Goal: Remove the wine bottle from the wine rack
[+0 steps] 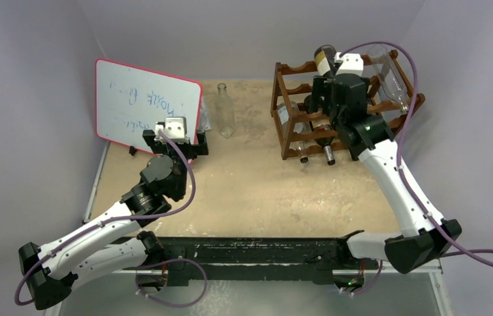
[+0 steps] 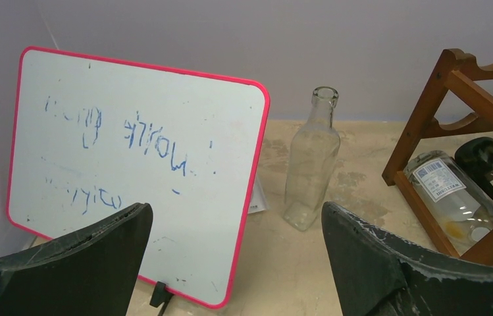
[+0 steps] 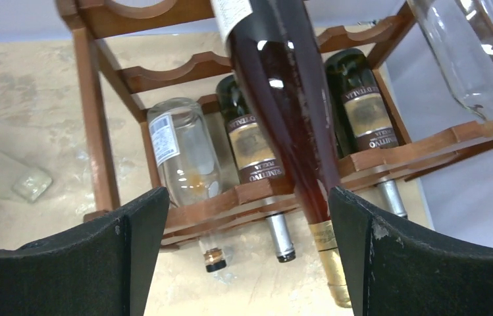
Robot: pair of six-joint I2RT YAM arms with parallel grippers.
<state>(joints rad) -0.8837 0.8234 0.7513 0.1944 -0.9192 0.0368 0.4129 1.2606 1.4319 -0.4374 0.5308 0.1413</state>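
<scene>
Found the wine rack [image 1: 295, 68] standing on the tabletop [image 1: 250, 187] at upper right of the overhead frame. Saw the right hand [image 3: 247, 197] above it, open, fingers spread wide. Saw the wine bottle [image 3: 283, 99], dark red, slanting from top centre to lower right of the right wrist frame, between those fingers and over the rack. Could not tell whether its neck touched the finger beside it. Noted the left hand [image 2: 235, 209] open too, centre-left of the overhead frame, facing a whiteboard [image 2: 131, 164] and an upright clear bottle [image 2: 311, 164].
</scene>
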